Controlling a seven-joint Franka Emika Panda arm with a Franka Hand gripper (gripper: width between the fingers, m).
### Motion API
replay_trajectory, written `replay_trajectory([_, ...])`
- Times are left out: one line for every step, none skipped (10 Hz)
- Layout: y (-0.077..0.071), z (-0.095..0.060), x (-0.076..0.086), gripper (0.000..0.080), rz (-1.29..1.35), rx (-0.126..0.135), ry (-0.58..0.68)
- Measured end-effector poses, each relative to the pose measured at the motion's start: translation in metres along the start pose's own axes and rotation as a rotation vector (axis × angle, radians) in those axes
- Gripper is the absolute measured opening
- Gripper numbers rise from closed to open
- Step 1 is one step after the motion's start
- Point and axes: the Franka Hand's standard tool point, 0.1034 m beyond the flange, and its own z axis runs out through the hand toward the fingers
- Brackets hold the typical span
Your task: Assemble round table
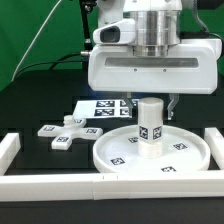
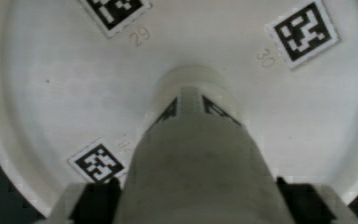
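The large round disc top (image 1: 115,152) lies flat on the table, tags facing up. The short cylinder leg (image 1: 150,128) stands upright on its middle. My gripper (image 1: 150,104) hangs straight above the leg, with its fingers reaching down on either side of the leg's top. In the wrist view the leg (image 2: 202,150) runs up between the two dark fingers (image 2: 105,197), with the disc top (image 2: 87,90) beneath it. The gripper (image 2: 206,200) is closing around the leg. The cross-shaped base (image 1: 65,131) lies on the table towards the exterior view's left.
The marker board (image 1: 105,105) lies flat behind the disc top. White border rails (image 1: 60,186) run along the front and both sides of the work area. A green screen hangs at the back.
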Motion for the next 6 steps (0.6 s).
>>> replay_trajectory([-0.0001,0.0003,-0.0001,0.0404,0.041,0.000,0.000])
replay_trajectory([-0.0024,0.0018,-0.0013,0.0404,0.181,-0.004,0.001])
replay_trajectory([-0.0067,0.0019,-0.0018,0.0404,0.296,-0.004,0.010])
replay_trajectory([-0.0054,0.0026,-0.0018,0.0404,0.459,0.000,0.010])
replay_trajectory([-0.0041,0.0032,-0.0023,0.0404,0.657,0.016,0.001])
replay_trajectory([-0.0039,0.0036,-0.0030,0.0406,0.818,0.025,-0.006])
